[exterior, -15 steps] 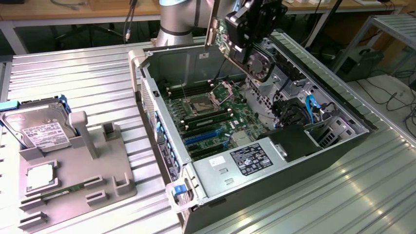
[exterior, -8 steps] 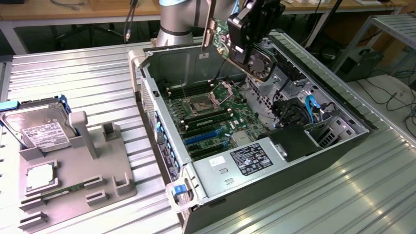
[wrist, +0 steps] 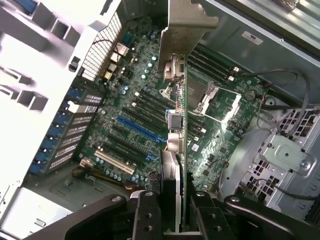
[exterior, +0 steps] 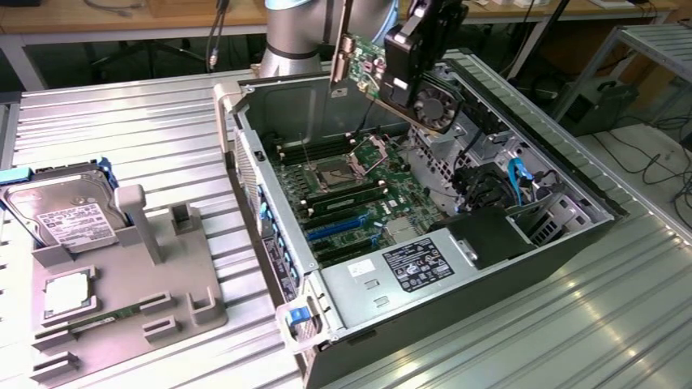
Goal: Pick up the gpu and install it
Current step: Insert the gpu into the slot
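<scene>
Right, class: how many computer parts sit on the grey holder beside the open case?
3: a silver hard drive propped at the far end, a square silver processor lying flat in the middle, and a thin green memory stick slotted nearer the camera. None seems hidden.

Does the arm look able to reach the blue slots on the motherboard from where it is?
Probably yes. The end effector holds the graphics card above the open case, and nothing lies over the blue slots; the card itself would arrive first.
</scene>
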Available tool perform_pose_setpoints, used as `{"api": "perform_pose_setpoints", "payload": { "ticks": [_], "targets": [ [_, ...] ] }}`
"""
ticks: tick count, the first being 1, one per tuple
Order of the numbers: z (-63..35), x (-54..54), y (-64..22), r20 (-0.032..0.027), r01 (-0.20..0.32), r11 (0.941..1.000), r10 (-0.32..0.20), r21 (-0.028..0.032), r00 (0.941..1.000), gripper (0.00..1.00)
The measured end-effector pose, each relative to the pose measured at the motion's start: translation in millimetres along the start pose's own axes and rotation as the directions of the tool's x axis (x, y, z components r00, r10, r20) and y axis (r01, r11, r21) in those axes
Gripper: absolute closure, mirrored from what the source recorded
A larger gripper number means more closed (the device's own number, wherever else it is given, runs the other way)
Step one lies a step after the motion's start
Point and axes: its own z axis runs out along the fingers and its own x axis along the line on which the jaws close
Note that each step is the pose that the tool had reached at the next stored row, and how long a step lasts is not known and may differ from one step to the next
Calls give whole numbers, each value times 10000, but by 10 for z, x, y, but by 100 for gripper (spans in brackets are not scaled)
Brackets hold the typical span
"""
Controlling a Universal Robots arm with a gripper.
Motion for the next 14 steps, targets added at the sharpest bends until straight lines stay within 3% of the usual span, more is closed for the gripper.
{"api": "perform_pose_setpoints", "payload": {
  "ticks": [5, 14],
  "targets": [
    [0, 0, 0, -21, 574, 9983, -574, 3, 9983, 72],
    [0, 0, 0, -57, 1650, 9863, -1650, 3, 9863, 72]
  ]
}}
